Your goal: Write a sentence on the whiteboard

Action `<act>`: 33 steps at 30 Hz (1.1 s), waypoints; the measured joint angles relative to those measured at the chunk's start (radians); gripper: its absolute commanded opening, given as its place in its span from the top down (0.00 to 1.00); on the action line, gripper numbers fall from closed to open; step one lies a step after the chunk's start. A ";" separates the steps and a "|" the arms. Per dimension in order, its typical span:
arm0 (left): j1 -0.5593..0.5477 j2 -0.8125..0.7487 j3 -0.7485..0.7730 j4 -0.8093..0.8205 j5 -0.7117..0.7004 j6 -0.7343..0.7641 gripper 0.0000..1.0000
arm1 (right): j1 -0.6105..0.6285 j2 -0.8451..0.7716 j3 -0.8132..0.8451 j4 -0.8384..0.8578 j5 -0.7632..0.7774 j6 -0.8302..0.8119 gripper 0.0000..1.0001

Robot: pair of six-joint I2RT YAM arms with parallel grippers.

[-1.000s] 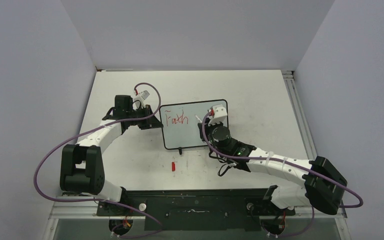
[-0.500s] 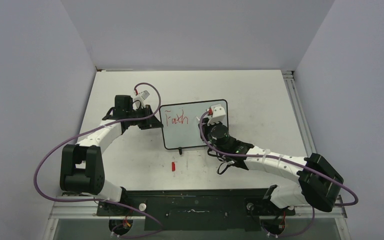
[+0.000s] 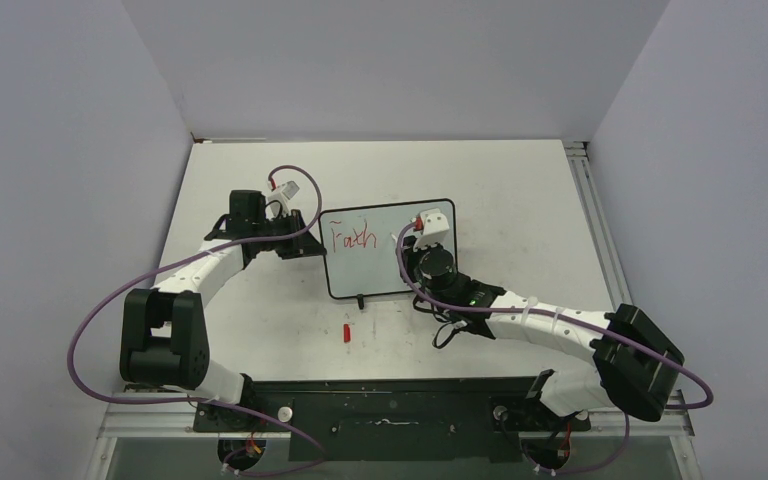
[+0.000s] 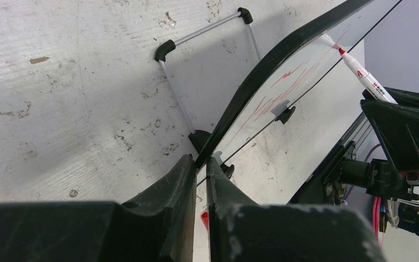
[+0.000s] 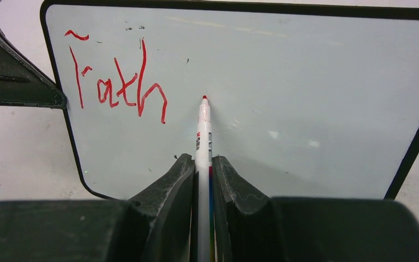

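Red handwriting, one word reading roughly "Faith", begins the sentence [image 5: 117,87] in the upper left corner of the whiteboard [image 5: 316,82]. The board stands tilted on its wire stand [image 4: 177,101] near the middle of the tabletop [image 3: 520,190]. The right gripper [image 5: 199,161] is clamped on a red marker [image 5: 203,131], whose tip sits just right of the last letter; whether it touches the surface cannot be told. The left gripper [image 4: 199,164] is pinched shut on the board's thin black frame at its left edge, steadying it.

The likeliest trouble is pressure. The board leans on a light stand and is held only at one edge, so a hard push from the marker could rock it back or pivot it around that pinch and smear the stroke. The narrow frame could also slip from the left jaws. The marker, held by its barrel alone, might twist or slide and leave the tip off the surface. With the writing already slanting, the remaining words could drift or crowd. A red cap [image 3: 347,332] lies loose in front of the board.
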 measured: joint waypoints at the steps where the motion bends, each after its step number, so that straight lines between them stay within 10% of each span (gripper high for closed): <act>1: 0.000 0.000 0.000 0.000 0.000 0.000 0.92 | 0.000 0.000 0.000 0.000 0.000 0.003 0.95; 33: 0.000 0.000 0.000 0.000 0.000 0.000 0.92 | 0.034 -0.038 -0.008 -0.019 0.038 0.010 0.95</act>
